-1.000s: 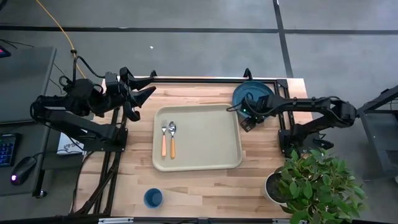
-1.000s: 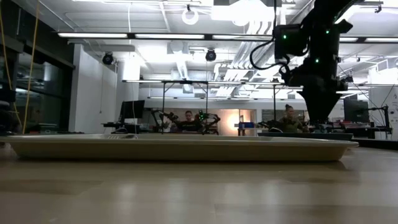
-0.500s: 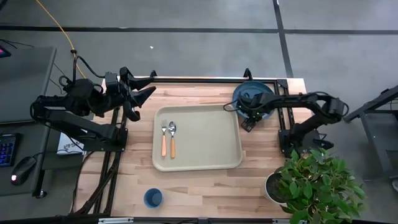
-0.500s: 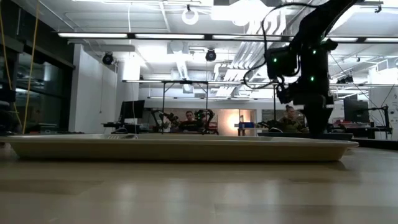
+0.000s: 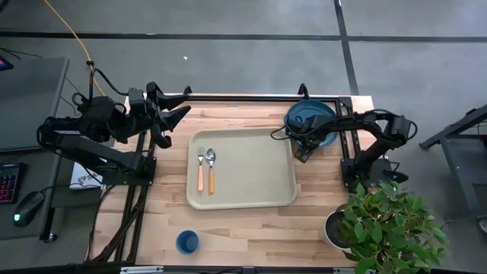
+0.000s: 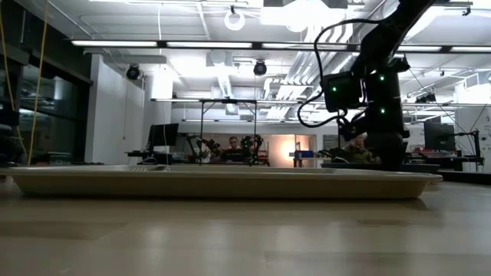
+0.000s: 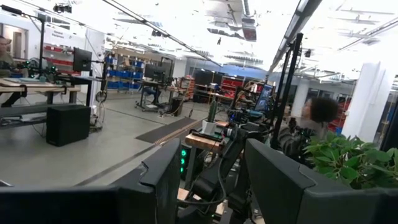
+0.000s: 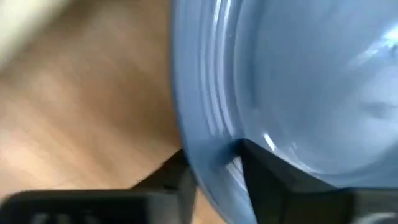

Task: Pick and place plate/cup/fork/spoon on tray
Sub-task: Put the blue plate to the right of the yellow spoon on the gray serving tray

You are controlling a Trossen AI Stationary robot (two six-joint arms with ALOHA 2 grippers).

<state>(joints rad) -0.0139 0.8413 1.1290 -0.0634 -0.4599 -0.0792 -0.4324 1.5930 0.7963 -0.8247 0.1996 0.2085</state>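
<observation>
The blue plate (image 5: 316, 116) lies flat on the table at its far right, beside the cream tray (image 5: 242, 204). My right gripper (image 5: 300, 140) stands over the plate's near-left rim, closing on it; the right wrist view shows the plate (image 8: 298, 81) close up. The fork (image 5: 201, 171) and spoon (image 5: 211, 169) lie side by side on the tray's left part. The small blue cup (image 5: 187, 242) stands on the table near its front edge. My left gripper (image 5: 175, 120) is open and empty, raised at the table's far left. My right gripper has the plate's raised rim (image 8: 214, 155) between its two fingers, one finger (image 8: 267, 171) inside the plate and the other outside it over the wood. The fingers come from above, pointing down. The plate still rests on the table.
A white pot with a leafy plant (image 5: 384, 228) stands at the table's near right corner. The tray's right half (image 5: 262, 164) is bare. In the low view the tray's wall (image 6: 222, 184) spans most of the picture, with people seated far behind.
My right gripper has come down onto the plate's near-left rim while the arm's elbow has drawn back toward the table's right edge. The plate, tray, fork, spoon and cup have stayed where they were.
</observation>
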